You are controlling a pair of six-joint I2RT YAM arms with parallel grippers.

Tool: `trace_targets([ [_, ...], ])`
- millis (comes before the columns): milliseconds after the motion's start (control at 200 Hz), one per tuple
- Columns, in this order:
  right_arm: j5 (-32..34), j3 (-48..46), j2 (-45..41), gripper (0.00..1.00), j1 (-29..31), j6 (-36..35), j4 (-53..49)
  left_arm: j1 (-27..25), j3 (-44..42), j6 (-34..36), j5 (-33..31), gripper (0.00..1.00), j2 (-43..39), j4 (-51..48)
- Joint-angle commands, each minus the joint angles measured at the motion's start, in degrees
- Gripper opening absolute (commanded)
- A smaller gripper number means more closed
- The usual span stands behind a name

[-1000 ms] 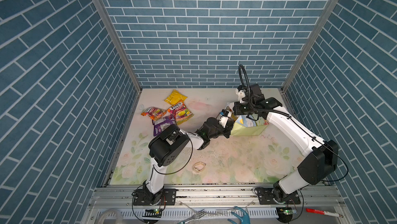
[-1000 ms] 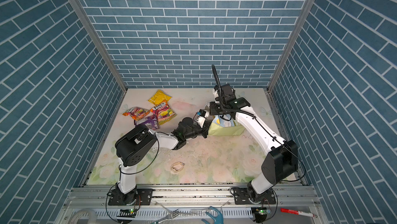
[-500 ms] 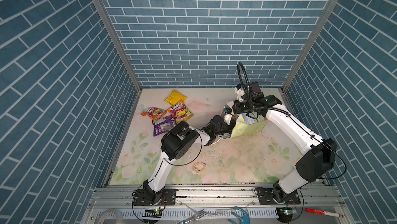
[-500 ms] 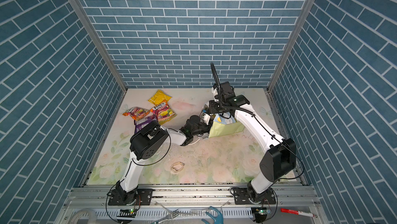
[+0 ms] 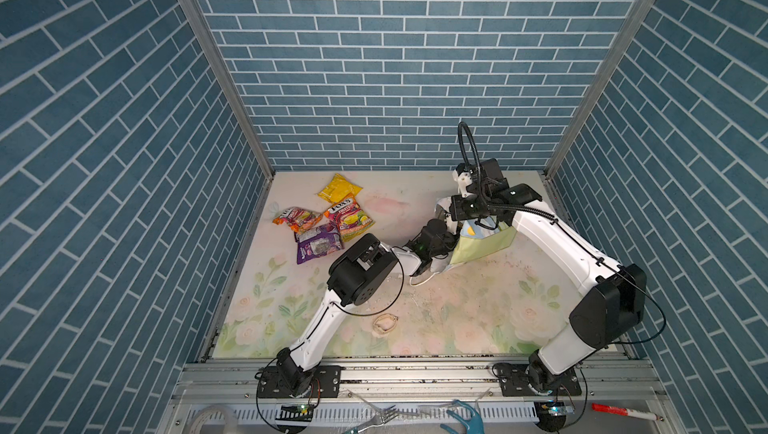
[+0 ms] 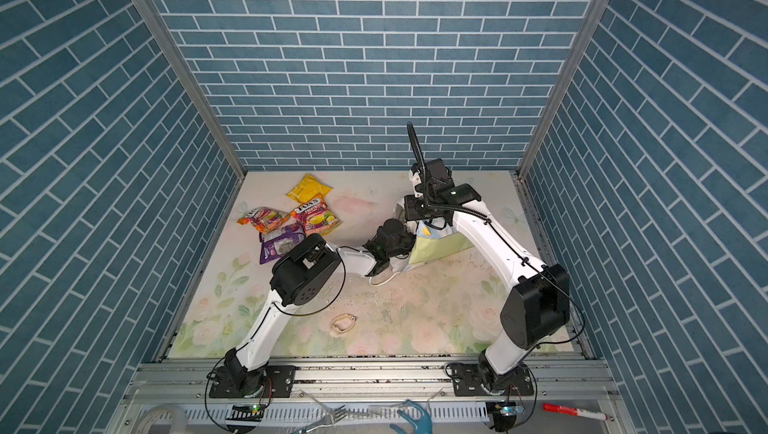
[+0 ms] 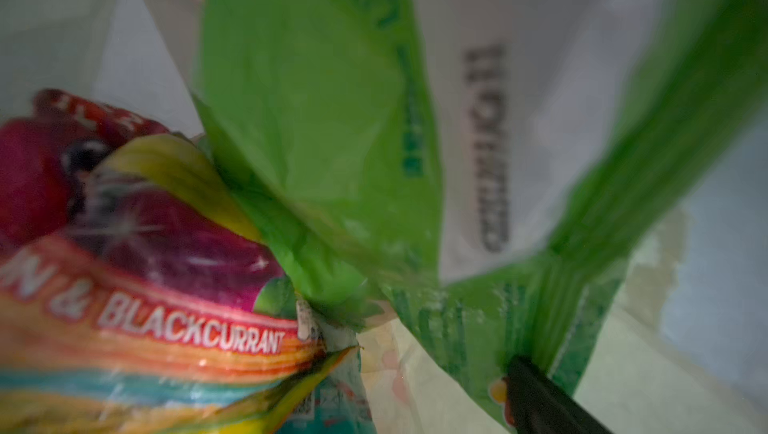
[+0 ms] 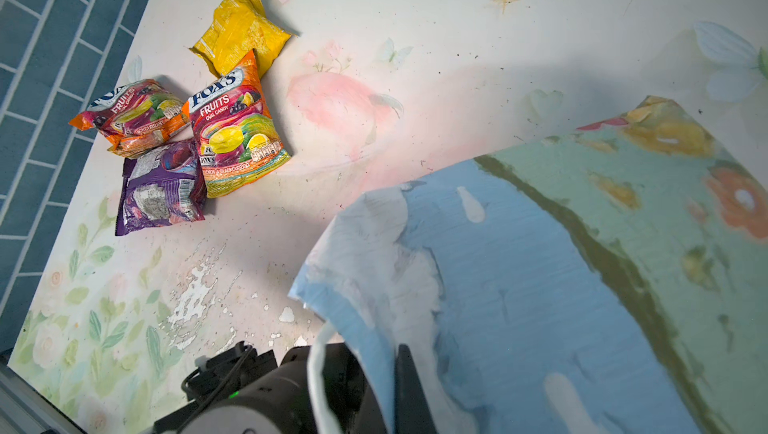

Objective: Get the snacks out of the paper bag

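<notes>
Orange FOX'S packet (image 5: pixel 297 219): farthest left on the tabletop (image 5: pixel 457 319), touching the purple packet.
Purple packet (image 5: pixel 318 245): just in front of both FOX'S packets, edges touching.
Yellow packet (image 5: pixel 338 188): nearest the back wall, one corner under the FOX'S FRUITS packet.
FOX'S FRUITS packet (image 5: pixel 349 217): between the yellow and purple packets.
Left claw (image 5: pixel 442 241): inside the bag's mouth, well apart from those four packets. It is released, with one dark finger (image 7: pixel 536 394) against the green packet's sealed edge.
Green packet (image 7: pixel 311 120): inside the bag, directly ahead of the left claw.
Blackcurrant FOX'S packet (image 7: pixel 145 319): also inside, touching the green packet.
Paper bag (image 5: pixel 486 244): right of centre, tipped with its mouth toward the left arm.
Right claw (image 5: pixel 480 224): clenched on the bag's upper rim, from above.
</notes>
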Motion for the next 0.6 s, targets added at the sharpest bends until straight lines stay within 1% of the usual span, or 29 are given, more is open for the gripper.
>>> trace_targets([
  [0,-5.2,-0.3,-2.8,0.0,0.8,2.9,5.3,-0.3,2.7,-1.0,-2.7,0.98,2.9,-2.4],
  [45,-4.7,-1.0,-3.6,0.0,0.9,3.0,5.3,-0.4,2.7,-0.8,-3.5,0.93,3.1,-2.8],
  [85,-4.5,-1.8,-4.3,0.0,0.8,3.1,5.5,-0.3,2.6,-0.3,-4.2,0.85,3.0,-3.6],
  [125,-4.5,-2.6,-4.9,0.0,0.9,3.1,5.7,-0.2,2.6,-0.1,-4.8,0.73,3.0,-5.1],
  [200,-4.1,-3.8,-5.8,0.0,0.8,3.2,6.0,0.2,2.5,1.2,-4.3,0.57,2.8,-6.0],
  [215,-3.9,-4.0,-5.9,0.0,0.8,3.1,6.0,0.3,2.2,1.6,-4.5,0.55,2.7,-6.0],
  [255,-3.3,-4.3,-6.2,0.0,0.8,2.9,5.9,0.4,1.4,2.4,-5.2,0.45,2.0,-6.4],
  [300,-2.4,-4.6,-6.4,0.0,0.8,2.8,5.6,0.5,0.4,3.3,-5.7,0.32,1.0,-6.6],
  [350,-1.4,-4.8,-6.5,0.0,0.8,2.4,5.1,0.7,-1.0,4.5,-6.1,0.23,-0.3,-6.2],
  [375,-1.0,-4.8,-6.4,0.0,0.8,2.2,4.9,0.7,-1.8,5.1,-6.3,0.15,-1.0,-6.1],
  [400,-0.6,-4.9,-6.2,0.0,0.7,2.0,4.6,0.7,-2.3,5.6,-6.5,0.05,-1.8,-6.2],
  [420,-0.2,-4.9,-6.2,0.0,0.8,1.8,4.3,0.8,-2.9,6.1,-6.7,0.0,-2.5,-6.3],
  [595,1.4,-5.2,-5.7,0.0,0.8,1.2,3.2,1.3,-7.9,10.6,-7.4,0.0,-8.9,-8.3],
])
